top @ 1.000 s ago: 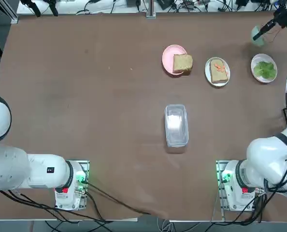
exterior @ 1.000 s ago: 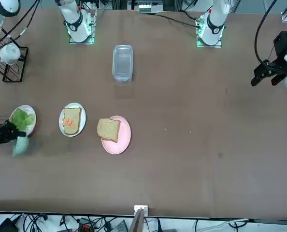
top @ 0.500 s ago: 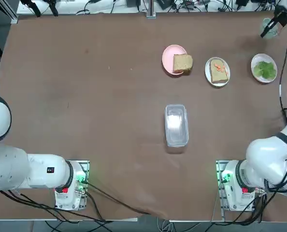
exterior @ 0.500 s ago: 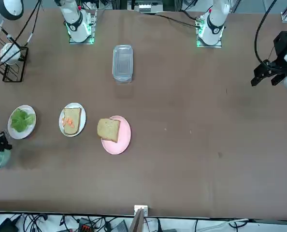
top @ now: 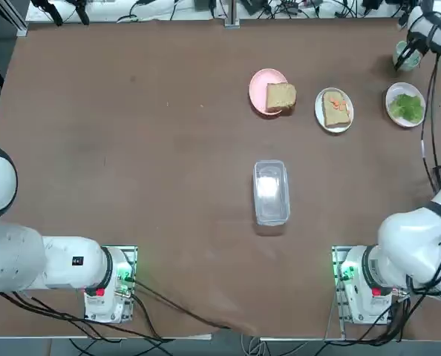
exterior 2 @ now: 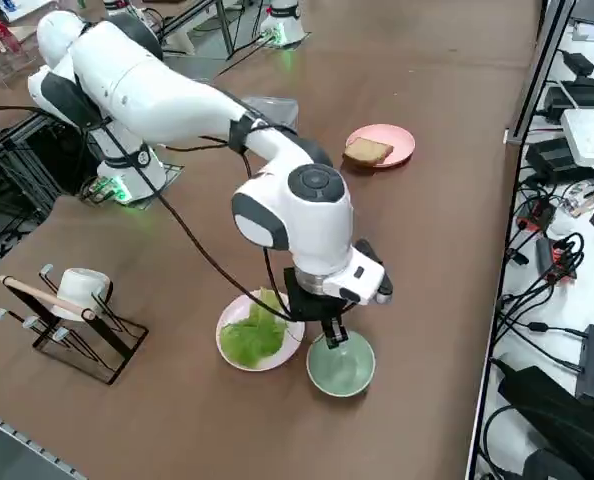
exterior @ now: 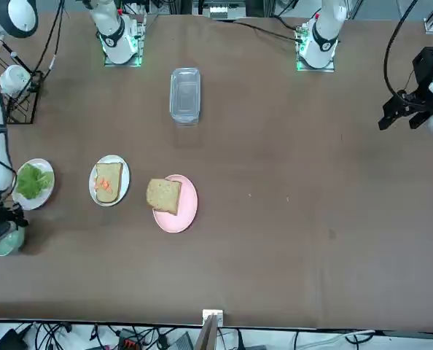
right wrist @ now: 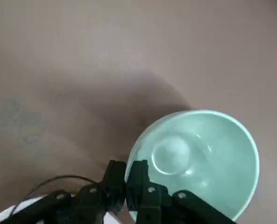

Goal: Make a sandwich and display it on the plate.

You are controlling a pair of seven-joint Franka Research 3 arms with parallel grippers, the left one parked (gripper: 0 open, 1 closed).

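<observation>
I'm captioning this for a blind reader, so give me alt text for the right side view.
The right gripper, shut on the rim of a pale green bowl, stands at the table's near corner. A white plate of lettuce sits beside the bowl, and a pink plate with a bread slice lies farther back.

1. Right arm (exterior 2: 177, 100): glossy white rounded shells, with dark grey bands at the joints.
2. Wrist housing (exterior 2: 302, 215): bulbous white casing carrying a dark grey round cap.
3. Right gripper (exterior 2: 334, 335): black body and black jaws below a white flange.
4. Cable (exterior 2: 192, 240): thin, black, loose along the arm.
5. Base (top: 361, 285): white column, green-lit, red mark.
</observation>
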